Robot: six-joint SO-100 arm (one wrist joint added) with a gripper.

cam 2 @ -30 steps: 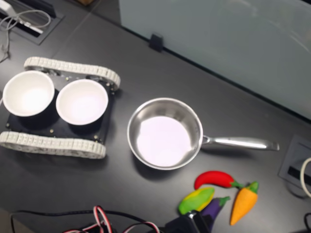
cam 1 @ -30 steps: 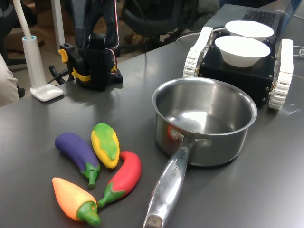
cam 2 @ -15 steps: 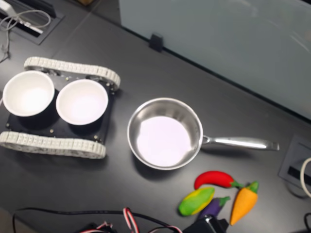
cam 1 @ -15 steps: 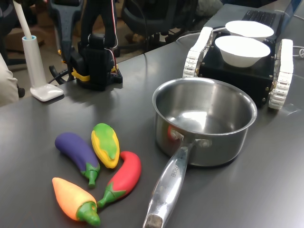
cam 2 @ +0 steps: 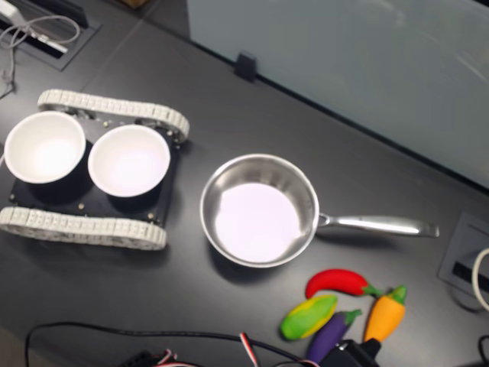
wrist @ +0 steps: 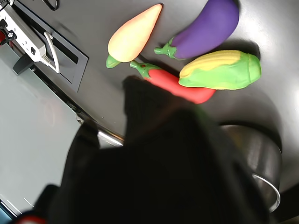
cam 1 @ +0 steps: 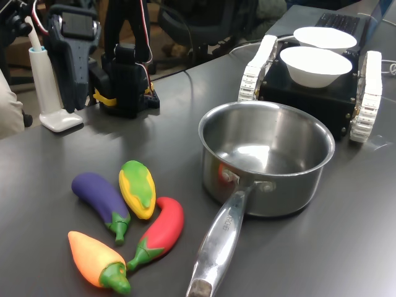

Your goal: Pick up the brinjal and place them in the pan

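Nothing of the task was done yet. The brinjal (cam 1: 101,202) lay on the dark table (cam 1: 346,235), at the first exterior view's near left, touching the yellow-green corn toy (cam 1: 138,188) on its right, with the red chili toy (cam 1: 162,230) and the orange carrot toy (cam 1: 96,260) close by. The pan (cam 1: 266,159) stood empty to the right, its long handle (cam 1: 218,245) pointing toward the camera. The gripper (wrist: 159,172) filled the wrist view as a dark blur above the vegetables; whether its jaws were apart or together could not be told. It held nothing visible. Reaching, grasping, lifting and dropping the brinjal into the pan all remained to be done
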